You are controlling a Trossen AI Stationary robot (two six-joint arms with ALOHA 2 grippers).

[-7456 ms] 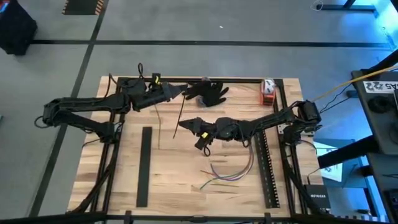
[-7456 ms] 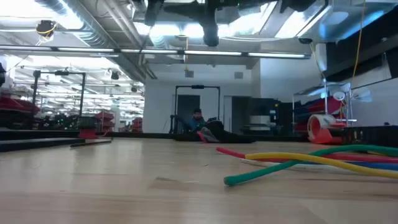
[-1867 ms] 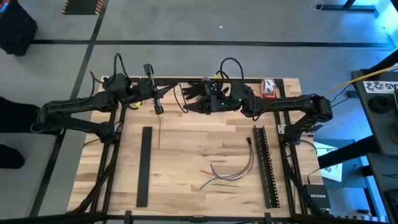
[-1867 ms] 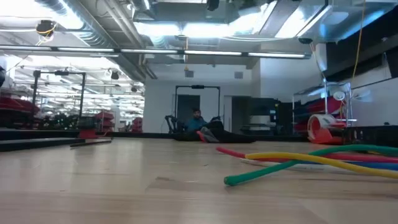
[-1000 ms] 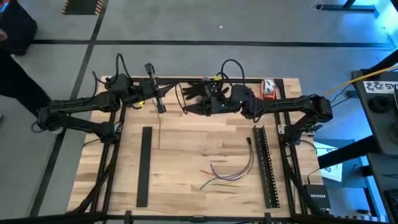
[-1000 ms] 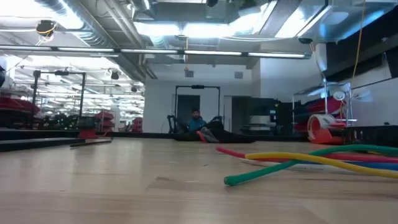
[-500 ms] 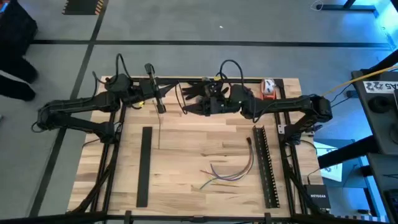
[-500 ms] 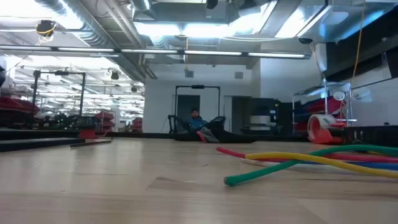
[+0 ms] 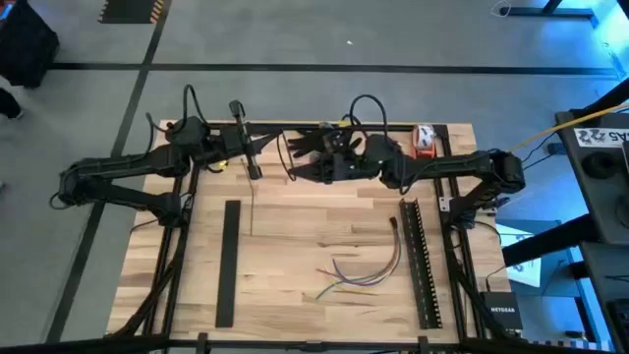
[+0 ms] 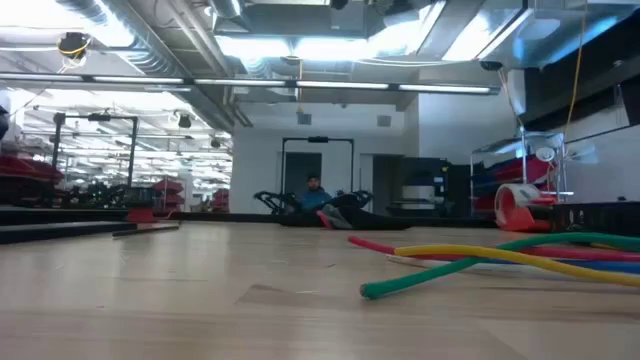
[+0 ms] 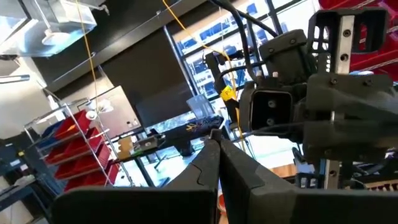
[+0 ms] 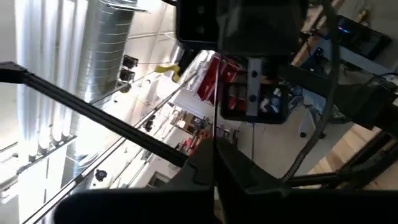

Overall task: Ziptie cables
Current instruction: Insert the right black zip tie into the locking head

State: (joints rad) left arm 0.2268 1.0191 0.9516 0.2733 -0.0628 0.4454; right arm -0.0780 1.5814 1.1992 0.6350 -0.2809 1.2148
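Nothing moved; cables (image 9: 359, 273) untouched.

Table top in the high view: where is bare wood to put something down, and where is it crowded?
Bare wood lies between the left black bar and the cables. The far edge is crowded: the left pincer and the right pincer, both shut, sit there beside a black glove.

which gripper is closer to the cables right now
Right, narrowly. The right gripper hovers at the table's far edge, above the middle; the cables lie near the front edge, right of centre. The left gripper is at the far edge too, but further left.
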